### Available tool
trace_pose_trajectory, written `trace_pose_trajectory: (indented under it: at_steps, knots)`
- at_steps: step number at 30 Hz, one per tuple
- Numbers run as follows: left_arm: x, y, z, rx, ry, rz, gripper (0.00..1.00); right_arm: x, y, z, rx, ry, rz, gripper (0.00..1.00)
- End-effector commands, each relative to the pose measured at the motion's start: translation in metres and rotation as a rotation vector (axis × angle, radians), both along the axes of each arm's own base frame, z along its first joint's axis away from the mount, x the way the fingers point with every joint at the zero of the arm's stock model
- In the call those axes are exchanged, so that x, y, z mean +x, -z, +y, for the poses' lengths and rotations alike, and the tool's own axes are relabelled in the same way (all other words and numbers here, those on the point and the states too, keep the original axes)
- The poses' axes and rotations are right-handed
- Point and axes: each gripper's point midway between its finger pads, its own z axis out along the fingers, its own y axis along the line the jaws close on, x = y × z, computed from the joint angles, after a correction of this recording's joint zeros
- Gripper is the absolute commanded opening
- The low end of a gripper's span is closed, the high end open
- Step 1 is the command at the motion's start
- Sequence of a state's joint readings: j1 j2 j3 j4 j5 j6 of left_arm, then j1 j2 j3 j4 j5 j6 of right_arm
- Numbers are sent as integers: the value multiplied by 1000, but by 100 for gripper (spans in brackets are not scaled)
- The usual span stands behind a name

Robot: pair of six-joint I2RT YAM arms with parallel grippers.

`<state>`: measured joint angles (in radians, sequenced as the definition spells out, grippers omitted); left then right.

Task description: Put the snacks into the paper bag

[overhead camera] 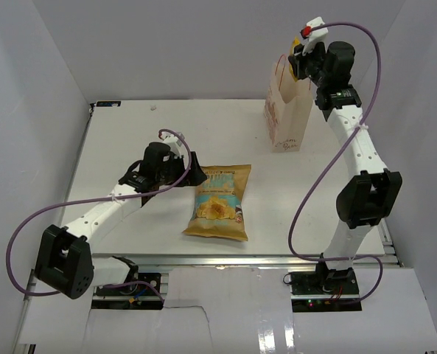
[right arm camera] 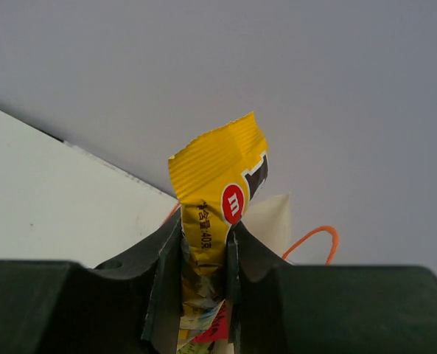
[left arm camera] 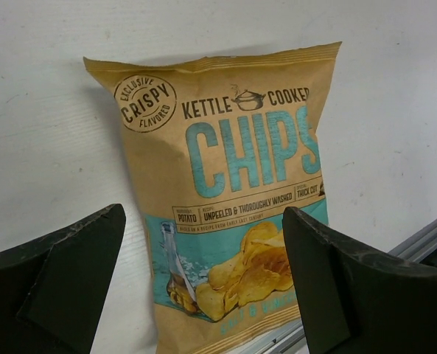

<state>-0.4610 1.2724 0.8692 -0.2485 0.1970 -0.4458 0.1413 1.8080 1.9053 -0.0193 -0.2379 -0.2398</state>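
Observation:
The yellow-and-blue chips bag (overhead camera: 219,200) lies flat at the table's middle; it fills the left wrist view (left arm camera: 236,192). My left gripper (overhead camera: 194,174) is open just left of the bag's top edge, its fingers (left arm camera: 63,280) spread wide with nothing between them. The cream paper bag (overhead camera: 286,110) stands at the back right. My right gripper (overhead camera: 298,65) is above the bag's mouth, shut on a yellow packet (right arm camera: 217,193) that sticks up between the fingers. The bag's top and an orange-red handle (right arm camera: 315,237) show behind it. Other small packets are out of view.
White walls enclose the table on the left, back and right. The table's front edge with a metal rail (overhead camera: 262,259) runs just below the chips bag. The right arm's purple cable (overhead camera: 373,66) loops beside the paper bag.

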Motion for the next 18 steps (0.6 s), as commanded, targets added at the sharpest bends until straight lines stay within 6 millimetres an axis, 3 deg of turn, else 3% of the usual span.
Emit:
trace_pose_trajectory:
  at_steps: [1,3,5,6,9,12,14,16,18]
  knots:
    - [-1,5,9,27,-35,-1,98,11,-34,-15,-26,88,-124,26]
    - [-1,6,9,27,-39,1,98,18,-19,-14,-44,89,-106,31]
    - [0,8,9,28,-41,4,98,23,-6,-14,-56,87,-88,44]
    - [0,13,9,33,-41,14,98,24,-3,-12,-64,76,-85,69]
    - [5,17,9,33,-56,28,98,22,-4,-12,-79,71,-87,96]
    - [12,24,13,14,-96,65,98,2,-28,-11,-69,35,-122,98]
    - [16,31,13,-3,-118,96,98,-22,-41,-5,-67,-57,-122,96]
    - [20,35,16,-7,-142,122,98,-53,-35,1,-97,-167,-58,93]
    - [28,43,19,-4,-175,163,98,-82,-5,17,-131,-339,8,90]
